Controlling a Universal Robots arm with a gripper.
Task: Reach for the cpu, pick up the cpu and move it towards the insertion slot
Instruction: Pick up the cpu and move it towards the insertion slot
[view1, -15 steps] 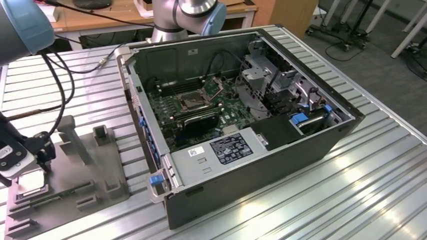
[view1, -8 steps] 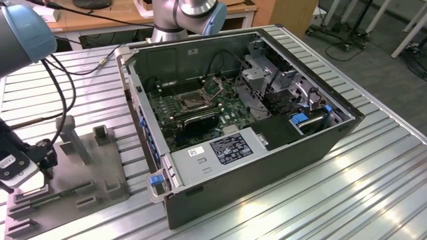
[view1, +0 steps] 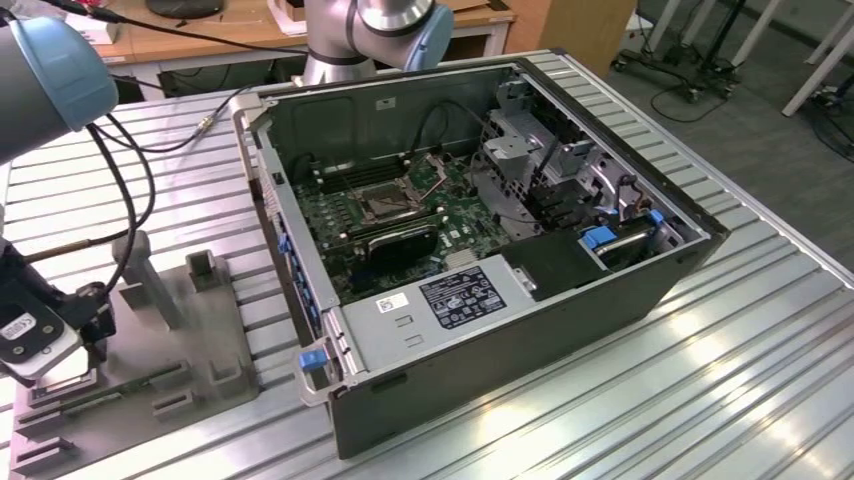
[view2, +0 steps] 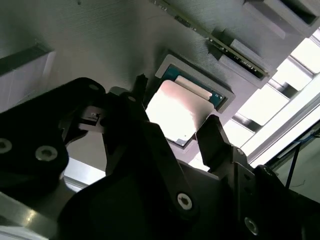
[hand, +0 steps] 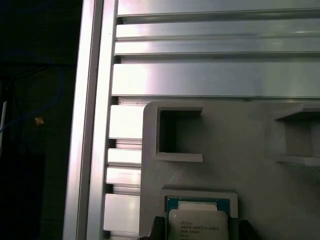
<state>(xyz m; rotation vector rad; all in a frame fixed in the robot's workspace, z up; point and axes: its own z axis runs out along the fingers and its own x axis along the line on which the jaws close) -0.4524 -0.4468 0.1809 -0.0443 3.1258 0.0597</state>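
Our arm (view1: 363, 22) is silver-grey tube with pale blue joint caps (view1: 54, 70); black cables (view1: 123, 185) trail above the gripper (view2: 176, 107), whose matte black body carries silver hex screws (view2: 184, 201) and two black fingers (view2: 217, 140)

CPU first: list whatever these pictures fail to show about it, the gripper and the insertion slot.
cpu, first wrist view: the picture's edge cuts off part of it.
cpu, second wrist view: glare blanks its face, the gripper covers part of its edge; whether it is gripped cannot be told.
insertion slot, exterior view: too small to tell whether its dark centre is free.
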